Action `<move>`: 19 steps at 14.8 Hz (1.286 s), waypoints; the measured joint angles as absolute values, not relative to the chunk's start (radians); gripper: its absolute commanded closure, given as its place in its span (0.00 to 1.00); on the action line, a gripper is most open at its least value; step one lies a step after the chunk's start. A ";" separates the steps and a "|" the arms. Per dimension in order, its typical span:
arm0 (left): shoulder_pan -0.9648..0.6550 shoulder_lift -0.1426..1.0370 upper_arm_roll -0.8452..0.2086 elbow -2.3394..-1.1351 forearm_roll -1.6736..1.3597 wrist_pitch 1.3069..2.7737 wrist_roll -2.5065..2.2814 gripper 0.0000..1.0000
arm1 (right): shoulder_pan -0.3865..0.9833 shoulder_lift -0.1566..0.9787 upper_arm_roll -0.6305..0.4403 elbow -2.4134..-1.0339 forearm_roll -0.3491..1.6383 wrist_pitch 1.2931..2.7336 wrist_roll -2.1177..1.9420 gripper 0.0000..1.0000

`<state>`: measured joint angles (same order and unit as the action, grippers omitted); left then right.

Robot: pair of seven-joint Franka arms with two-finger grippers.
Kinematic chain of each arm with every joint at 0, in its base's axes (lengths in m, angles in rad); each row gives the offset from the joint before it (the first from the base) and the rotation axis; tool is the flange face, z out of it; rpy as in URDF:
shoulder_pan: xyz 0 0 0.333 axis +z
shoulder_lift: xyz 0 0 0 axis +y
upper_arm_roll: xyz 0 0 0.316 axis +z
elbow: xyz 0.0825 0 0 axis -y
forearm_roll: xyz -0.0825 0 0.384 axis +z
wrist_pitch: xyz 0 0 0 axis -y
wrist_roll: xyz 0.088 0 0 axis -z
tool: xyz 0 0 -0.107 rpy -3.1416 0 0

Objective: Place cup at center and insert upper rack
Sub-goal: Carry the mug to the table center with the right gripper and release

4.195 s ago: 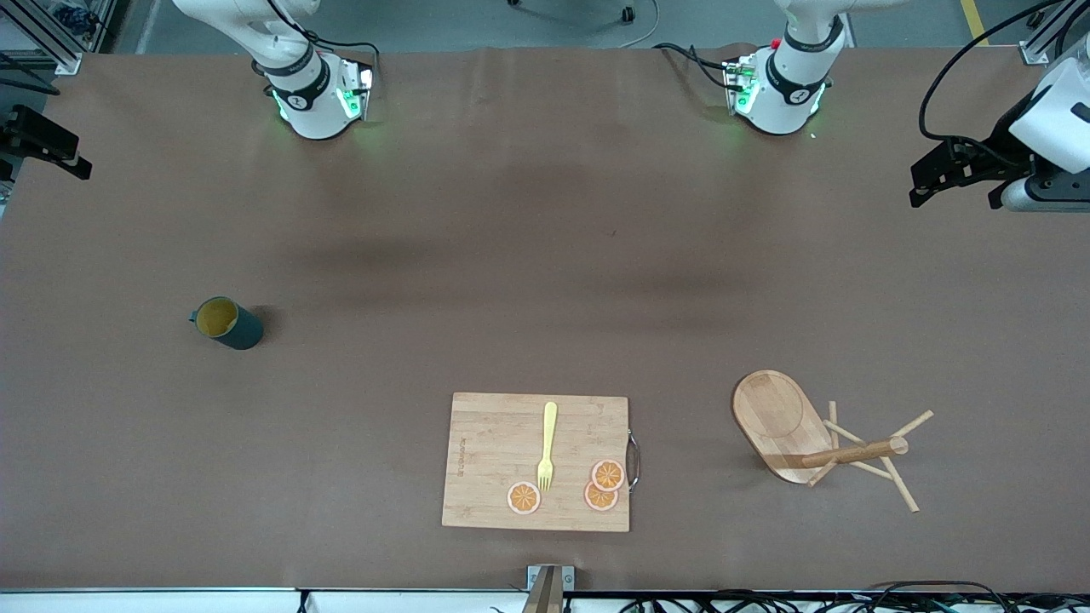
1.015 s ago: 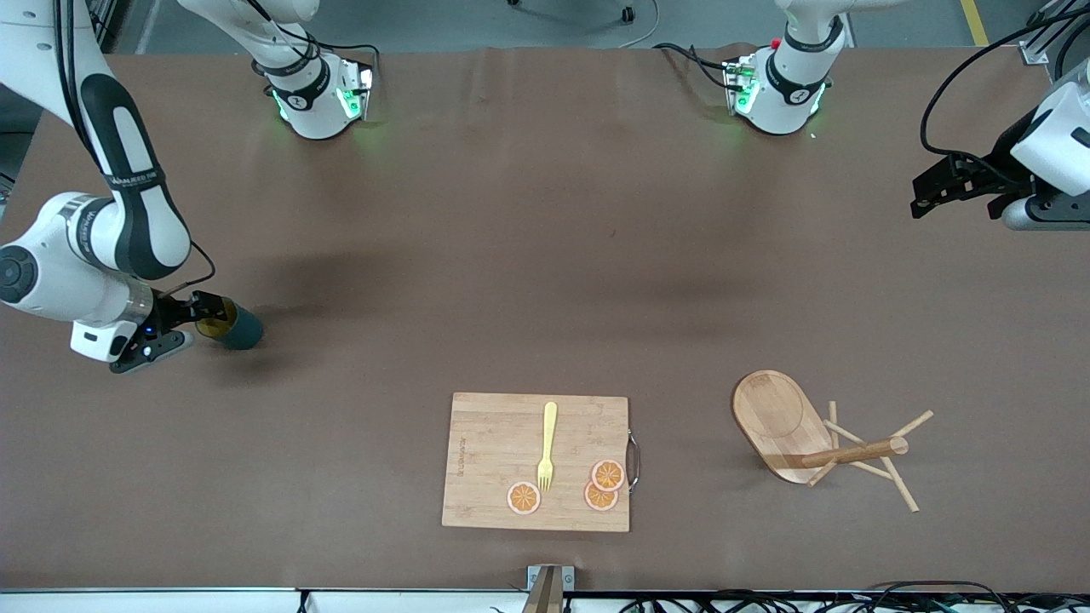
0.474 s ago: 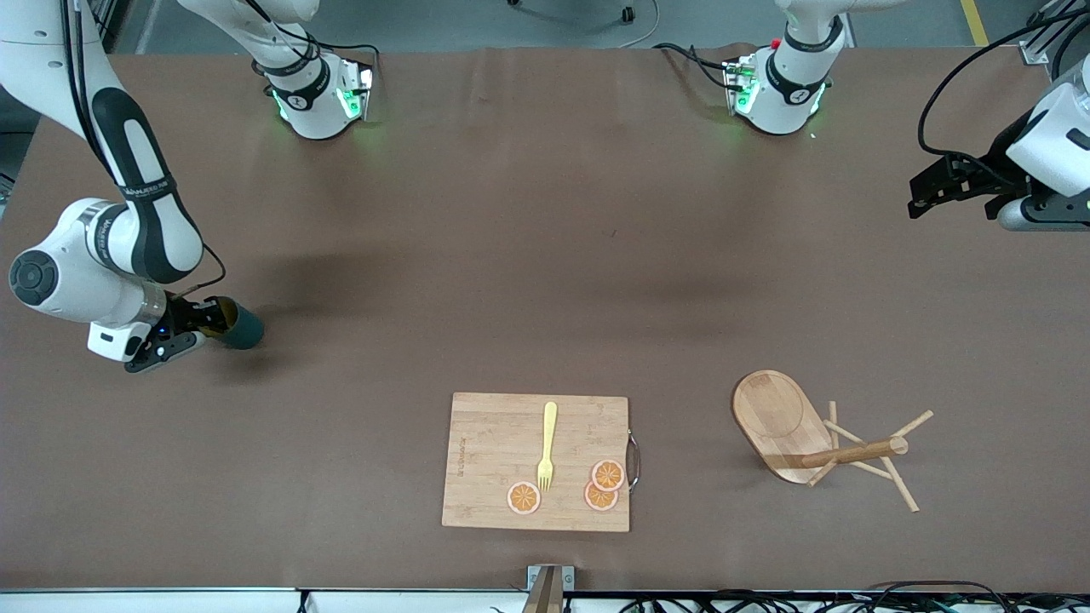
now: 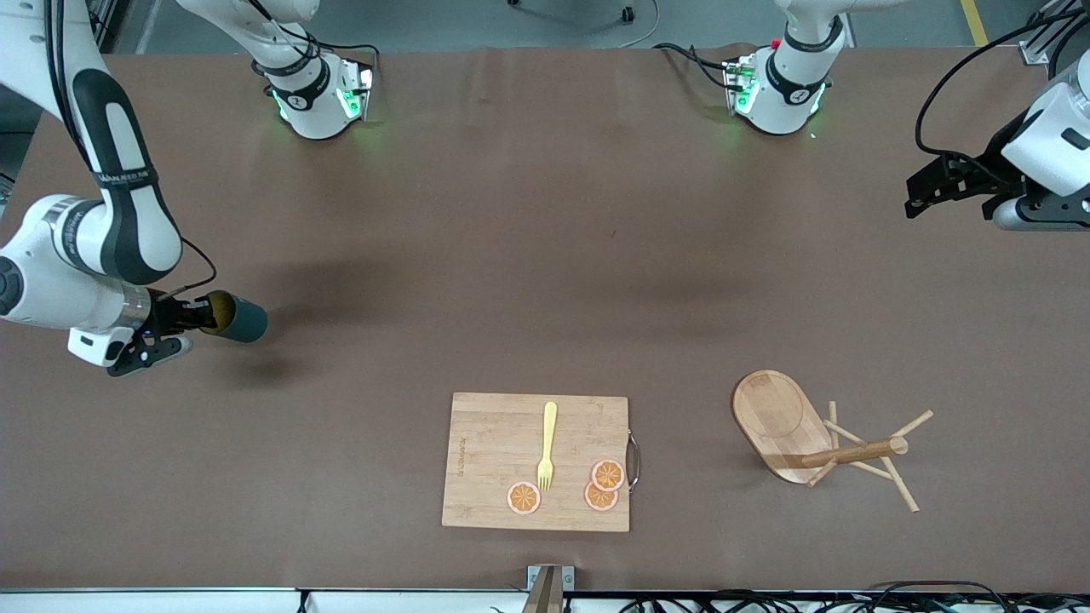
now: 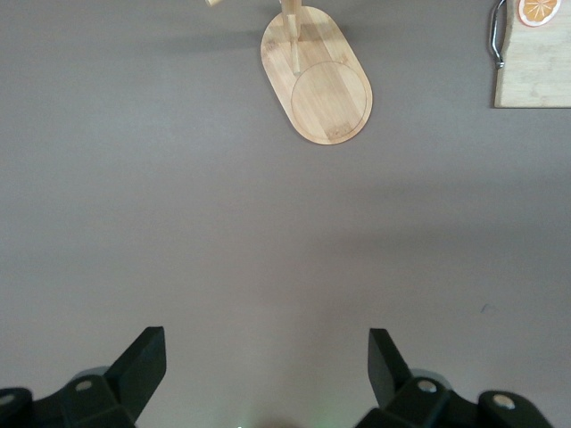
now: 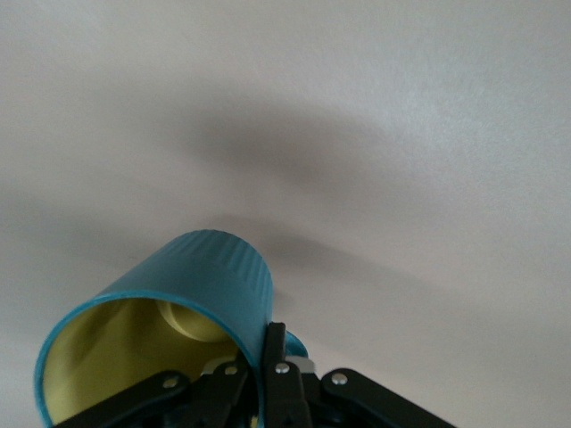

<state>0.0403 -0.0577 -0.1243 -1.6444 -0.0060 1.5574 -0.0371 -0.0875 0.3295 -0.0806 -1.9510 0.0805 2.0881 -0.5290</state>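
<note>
Step one in hand: cup [image 4: 236, 321] clamped at the rim by right pincer [image 4: 197, 315], left edge of the front frame, mid-height. Looks lifted off the table [image 4: 545, 255], going by the shadow lying apart below it; judgement only. Next: carry to mid-frame, tip upright, set down clear of the cutting board [image 4: 536, 461] at bottom centre.

Rack [image 4: 817, 443] standing upright at lower right, pegs splayed, untouched. Left pincer [image 4: 947, 183] waiting at upper right edge, fingers spread wide with nothing between.

Right wrist view adds the grip detail: one finger inside the yellow bowl, one outside, close by the handle [image 6: 290, 343]. Left wrist view adds the spread fingers [image 5: 143, 361] and the rack's oval base [image 5: 318, 76]. Front view alone gives the overall layout.
</note>
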 measured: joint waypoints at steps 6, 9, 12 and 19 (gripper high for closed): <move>0.039 -0.042 -0.125 -1.644 -0.006 1.558 -0.037 0.00 | 0.163 0.221 -0.071 -1.948 0.155 1.993 -0.065 1.00; 0.038 -0.036 -0.125 -1.644 -0.006 1.558 -0.037 0.00 | 0.336 0.214 -0.068 -1.949 0.196 2.029 0.209 1.00; 0.036 -0.035 -0.126 -1.643 -0.006 1.559 -0.037 0.00 | 0.506 0.216 -0.067 -1.952 0.199 2.127 0.472 1.00; 0.031 -0.029 -0.128 -1.626 -0.006 1.560 -0.037 0.00 | 0.772 0.339 -0.071 -1.970 0.197 2.364 0.832 1.00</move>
